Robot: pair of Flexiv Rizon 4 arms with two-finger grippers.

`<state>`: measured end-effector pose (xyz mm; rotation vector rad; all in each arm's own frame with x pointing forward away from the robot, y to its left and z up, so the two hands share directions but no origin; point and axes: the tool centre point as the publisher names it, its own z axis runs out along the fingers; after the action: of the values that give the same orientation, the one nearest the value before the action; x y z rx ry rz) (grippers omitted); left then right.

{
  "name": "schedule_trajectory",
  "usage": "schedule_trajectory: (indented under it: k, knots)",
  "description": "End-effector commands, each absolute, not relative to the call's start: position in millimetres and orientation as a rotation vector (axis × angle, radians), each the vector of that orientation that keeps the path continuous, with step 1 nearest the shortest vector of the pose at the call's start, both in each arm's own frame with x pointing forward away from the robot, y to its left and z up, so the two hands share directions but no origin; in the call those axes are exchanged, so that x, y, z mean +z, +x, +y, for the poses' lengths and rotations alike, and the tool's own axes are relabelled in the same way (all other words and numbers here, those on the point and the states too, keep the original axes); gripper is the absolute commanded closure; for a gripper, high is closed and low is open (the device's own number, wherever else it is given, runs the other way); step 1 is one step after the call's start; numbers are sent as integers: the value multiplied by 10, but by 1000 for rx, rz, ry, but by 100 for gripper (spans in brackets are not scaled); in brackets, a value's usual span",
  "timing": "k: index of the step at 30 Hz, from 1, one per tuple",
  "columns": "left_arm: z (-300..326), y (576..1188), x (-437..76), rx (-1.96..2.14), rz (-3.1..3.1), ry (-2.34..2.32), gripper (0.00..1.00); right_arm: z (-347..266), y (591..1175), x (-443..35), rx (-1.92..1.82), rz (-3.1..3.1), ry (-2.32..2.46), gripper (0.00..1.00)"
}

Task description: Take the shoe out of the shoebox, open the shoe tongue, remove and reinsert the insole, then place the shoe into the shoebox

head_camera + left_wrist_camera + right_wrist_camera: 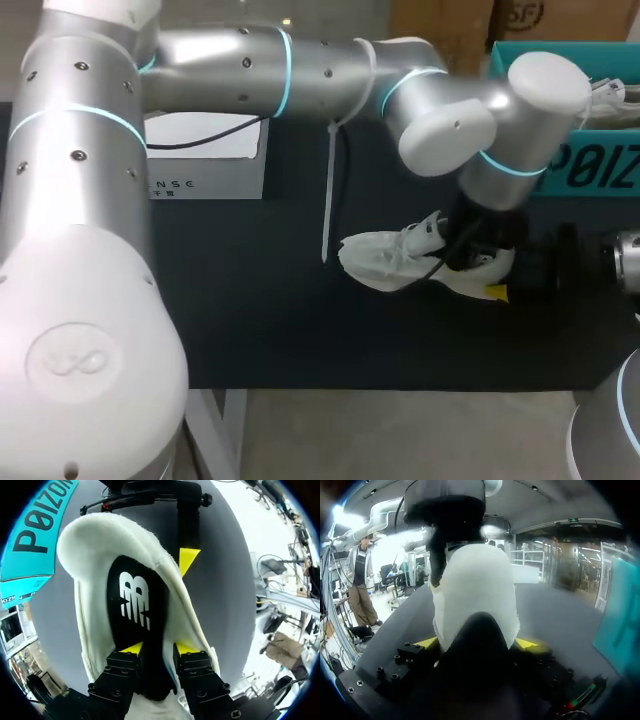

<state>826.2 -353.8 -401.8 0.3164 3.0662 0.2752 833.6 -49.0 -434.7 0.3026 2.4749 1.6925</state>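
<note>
A white shoe (390, 258) lies on the dark table, right of the middle. In the left wrist view I look down into the shoe (90, 555), where the black insole (135, 600) with a white logo lies. My left gripper (159, 647) hangs over the shoe's opening, its fingers closing with the insole's near end between them. My right gripper (477, 642) comes in from the right and is shut on the shoe (475, 590) at one end, a yellow fingertip (189, 560) against each side. The teal shoebox (590, 160) stands at the back right.
A white box (205, 165) stands at the back left, under my left arm, which reaches across the table. A white strap (328, 190) hangs down from that arm, just left of the shoe.
</note>
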Motion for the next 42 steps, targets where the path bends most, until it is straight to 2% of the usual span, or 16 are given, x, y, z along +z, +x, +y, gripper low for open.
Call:
schedule_trajectory:
  k: [1, 2, 42]
  knots:
    - [-3578, 8244, -4364, 263, 3067, 331, 86, -488, 8342, -4373, 1690, 2477, 307, 100]
    - [-3575, 8237, -4404, 264, 3064, 325, 100, -488, 8342, -4373, 1690, 2477, 307, 100]
    - [-3743, 8301, -3723, 164, 2846, 294, 100, -488, 8342, -4373, 1690, 2477, 307, 100]
